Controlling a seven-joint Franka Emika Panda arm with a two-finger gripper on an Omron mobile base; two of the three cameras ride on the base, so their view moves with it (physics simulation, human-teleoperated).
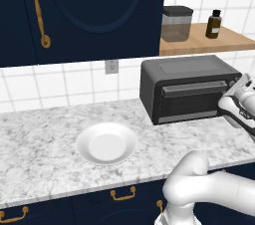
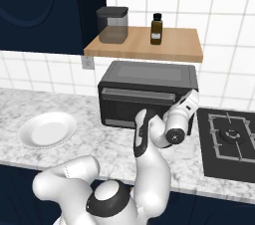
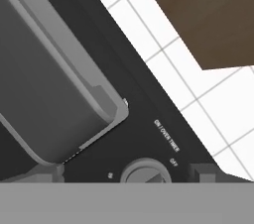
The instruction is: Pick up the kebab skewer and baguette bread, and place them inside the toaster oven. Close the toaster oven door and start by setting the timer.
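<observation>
Grey toaster oven door (image 1: 191,100) closed, gripper (image 3: 144,178) wide at timer knob (image 3: 145,172).

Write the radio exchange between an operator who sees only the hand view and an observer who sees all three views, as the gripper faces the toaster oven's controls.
Operator: I see a knob marked oven timer, close ahead. Is the toaster oven door shut?
Observer: Yes. In both base views it stands upright and closed against the toaster oven.
Operator: What lies on the counter to the oven's left?
Observer: A white plate, well apart from the oven.
</observation>
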